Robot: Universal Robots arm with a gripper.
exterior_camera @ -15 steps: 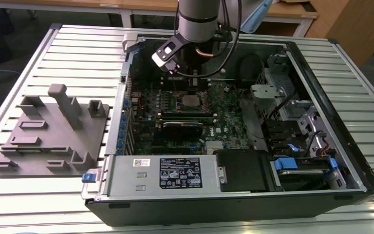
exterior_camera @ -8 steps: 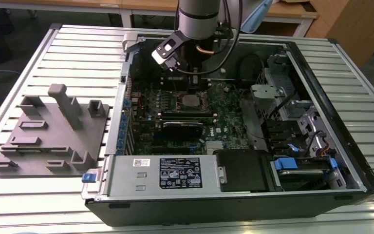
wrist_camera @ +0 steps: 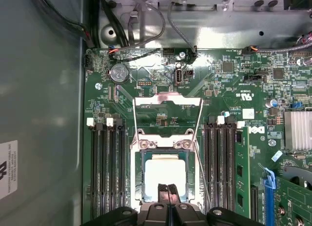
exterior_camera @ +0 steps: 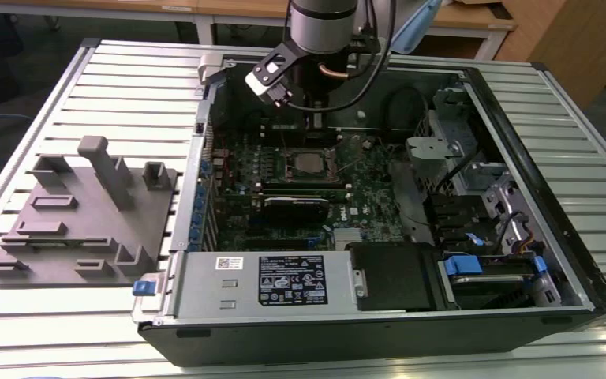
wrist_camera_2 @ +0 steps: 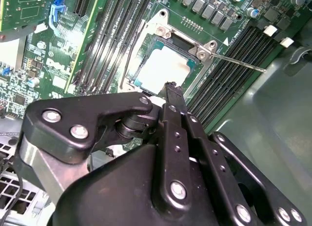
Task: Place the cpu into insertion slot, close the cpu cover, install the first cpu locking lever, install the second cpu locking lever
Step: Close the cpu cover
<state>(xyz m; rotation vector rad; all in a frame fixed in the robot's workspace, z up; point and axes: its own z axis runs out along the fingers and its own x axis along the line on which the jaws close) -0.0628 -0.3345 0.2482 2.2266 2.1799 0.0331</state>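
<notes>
Done: cpu [wrist_camera: 165, 174] sits in the insertion slot [wrist_camera: 138, 177];
Left: cpu cover [wrist_camera: 168, 97] open; levers [wrist_camera_2: 239, 62] unlatched;
Hand: my hand [wrist_camera: 167, 193] pressed together over the cpu's edge

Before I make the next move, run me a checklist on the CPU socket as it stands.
1. cpu lying in the insertion slot: ok.
2. cpu cover closed: not ok, it stands open.
3. locking levers latched: not ok, unlatched.
4. gripper empty, fingers shut: ok.
5. Gripper clear of the cpu top: cannot tell.
</notes>
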